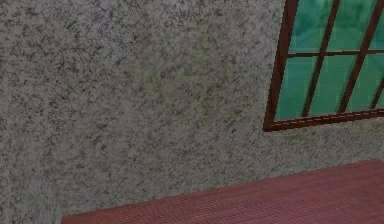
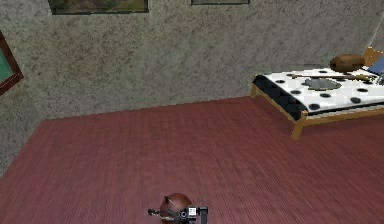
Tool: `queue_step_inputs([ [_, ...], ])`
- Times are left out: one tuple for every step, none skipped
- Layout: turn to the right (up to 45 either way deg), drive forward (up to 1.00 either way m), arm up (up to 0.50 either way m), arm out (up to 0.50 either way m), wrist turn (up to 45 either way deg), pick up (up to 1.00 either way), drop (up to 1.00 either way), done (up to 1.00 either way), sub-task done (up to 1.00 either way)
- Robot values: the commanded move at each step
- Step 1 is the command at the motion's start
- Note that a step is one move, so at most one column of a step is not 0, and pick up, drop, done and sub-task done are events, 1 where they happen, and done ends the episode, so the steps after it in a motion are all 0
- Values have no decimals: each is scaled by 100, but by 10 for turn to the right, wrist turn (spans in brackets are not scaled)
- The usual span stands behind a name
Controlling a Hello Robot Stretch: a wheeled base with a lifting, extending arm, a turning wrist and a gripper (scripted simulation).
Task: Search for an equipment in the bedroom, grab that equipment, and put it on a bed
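While the robot's front faces a speckled wall (image 1: 130, 100) and a brown-framed window (image 1: 328, 65), the bed (image 2: 335, 98) stands well apart from that window, across a wide stretch of red floor (image 2: 110, 150). Well short of the bed is the gripper (image 2: 162, 212); its state cannot be told from these views, and a rounded brown shape (image 2: 178, 201) right at it may be the equipment, though whether the gripper holds it cannot be told either. On the bed lie a long dark thing (image 2: 300, 76), then a brown lump (image 2: 348, 62) and a blue pillow (image 2: 377, 66) toward the bed's head. Judged risks: if the brown shape is the load, letting it go from here would drop it on the floor, well short of the bed; a drive toward the bed that cuts too close could knock the gripper against the bed's wooden frame; and a round thing set near the bed's edge could roll off.
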Motion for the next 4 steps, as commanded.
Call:
queue_step_inputs([
  [0, 0, 0, 0, 240, 0, 0, 0, 0],
  [0, 0, -30, 0, 0, 0, 0, 0, 0],
  [0, 0, 0, 0, 0, 100, 0, 0, 0],
  [0, 0, 10, 0, 0, 0, 0, 0, 0],
])
